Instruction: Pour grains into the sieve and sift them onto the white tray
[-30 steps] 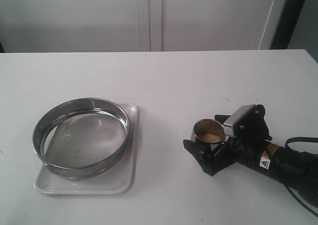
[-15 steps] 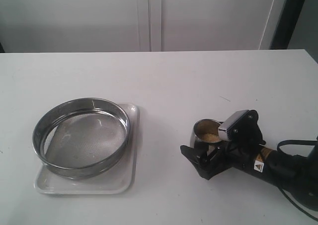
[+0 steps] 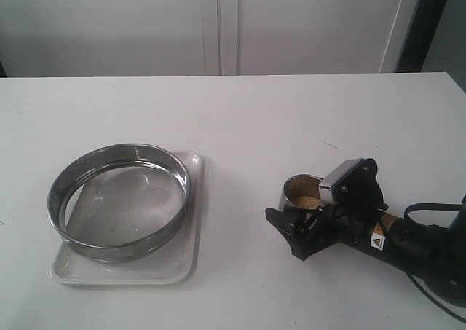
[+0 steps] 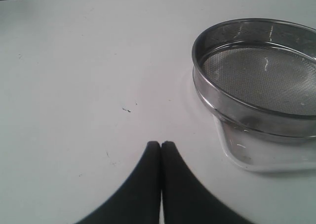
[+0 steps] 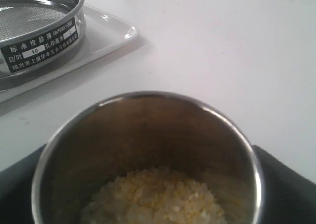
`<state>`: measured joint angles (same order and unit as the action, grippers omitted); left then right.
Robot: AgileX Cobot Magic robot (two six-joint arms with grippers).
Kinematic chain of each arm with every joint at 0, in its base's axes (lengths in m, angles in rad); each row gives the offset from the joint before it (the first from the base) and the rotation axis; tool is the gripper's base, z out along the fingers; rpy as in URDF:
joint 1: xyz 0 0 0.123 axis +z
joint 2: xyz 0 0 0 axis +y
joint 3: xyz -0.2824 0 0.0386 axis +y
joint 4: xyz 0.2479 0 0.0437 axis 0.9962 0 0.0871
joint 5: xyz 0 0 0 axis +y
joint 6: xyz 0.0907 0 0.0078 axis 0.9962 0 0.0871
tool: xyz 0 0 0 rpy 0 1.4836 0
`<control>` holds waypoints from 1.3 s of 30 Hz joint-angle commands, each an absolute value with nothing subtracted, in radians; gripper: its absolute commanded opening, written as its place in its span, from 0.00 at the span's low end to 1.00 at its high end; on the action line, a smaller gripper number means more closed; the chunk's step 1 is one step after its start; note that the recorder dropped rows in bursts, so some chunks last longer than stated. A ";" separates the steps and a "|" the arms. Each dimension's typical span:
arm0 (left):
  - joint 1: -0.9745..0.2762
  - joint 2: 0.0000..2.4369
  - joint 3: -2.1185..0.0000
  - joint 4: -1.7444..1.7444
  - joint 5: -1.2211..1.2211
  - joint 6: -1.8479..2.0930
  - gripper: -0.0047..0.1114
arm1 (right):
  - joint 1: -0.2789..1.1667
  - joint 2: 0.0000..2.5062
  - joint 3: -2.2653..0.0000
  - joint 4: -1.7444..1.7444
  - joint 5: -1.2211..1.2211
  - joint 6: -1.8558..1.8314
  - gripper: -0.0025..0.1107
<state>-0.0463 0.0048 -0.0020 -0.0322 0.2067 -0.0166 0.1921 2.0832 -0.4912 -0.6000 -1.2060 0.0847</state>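
Right wrist view: pale-yellow grains (image 5: 158, 200)

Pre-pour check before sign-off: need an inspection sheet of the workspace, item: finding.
Surface: white table, a few small dark marks.
Job's things: sieve sits on the white tray, its mesh bare; grains are in the steel cup, upright, right of the tray.
Clutter: nothing seen.
Grippers: left claw shut, empty, over bare table beside the sieve; right claw straddles the cup, grip cannot be told.
Cables: black cable loops behind the right claw, apart from the cup.
Surroundings: pale panelled wall; dark upright strip at far right.
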 commanded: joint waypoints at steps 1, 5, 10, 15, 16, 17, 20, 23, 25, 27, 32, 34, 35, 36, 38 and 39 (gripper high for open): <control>-0.043 0.000 0.000 -0.033 0.204 -0.019 0.04 | 0.194 2.086 -0.493 -0.598 -1.221 0.090 0.56; -0.043 0.000 0.000 -0.033 0.204 -0.019 0.04 | 0.194 2.086 -0.487 -0.599 -1.221 0.090 0.13; -0.043 0.000 0.000 -0.033 0.204 -0.019 0.04 | 0.194 2.086 -0.487 -0.599 -1.221 0.098 0.02; -0.043 0.000 0.000 -0.033 0.204 -0.019 0.04 | 0.194 2.086 -0.487 -0.601 -1.221 0.112 0.02; -0.043 0.000 0.000 -0.033 0.204 -0.019 0.04 | 0.194 2.086 -0.487 -0.601 -1.221 0.119 0.02; -0.043 0.000 0.000 -0.033 0.204 -0.019 0.04 | 0.194 2.081 -0.487 -0.601 -1.221 0.120 0.02; -0.043 0.000 0.000 -0.033 0.204 -0.019 0.04 | 0.194 2.063 -0.487 -0.601 -1.221 0.120 0.02; -0.043 0.000 0.000 -0.033 0.204 -0.019 0.04 | 0.194 2.033 -0.487 -0.604 -1.221 0.129 0.02; -0.043 0.000 0.000 -0.033 0.204 -0.019 0.04 | 0.194 2.007 -0.487 -0.606 -1.221 0.144 0.02; -0.043 0.000 0.000 -0.033 0.204 -0.019 0.04 | 0.194 1.980 -0.487 -0.606 -1.221 0.152 0.02; -0.043 0.000 0.000 -0.033 0.204 -0.019 0.04 | 0.194 1.903 -0.487 -0.633 -1.198 0.191 0.02; -0.043 0.000 0.000 -0.033 0.204 -0.019 0.04 | 0.197 1.869 -0.487 -0.642 -1.158 0.220 0.02; -0.043 0.000 0.000 -0.033 0.204 -0.019 0.04 | 0.199 1.849 -0.487 -0.642 -1.141 0.233 0.02; -0.043 0.000 0.000 -0.033 0.204 -0.019 0.04 | 0.202 1.829 -0.487 -0.643 -1.128 0.245 0.02; -0.043 0.000 0.000 -0.033 0.204 -0.019 0.04 | 0.209 1.769 -0.493 -0.650 -1.063 0.280 0.02; -0.043 0.000 0.000 -0.033 0.204 -0.019 0.04 | 0.213 1.747 -0.499 -0.655 -1.041 0.297 0.02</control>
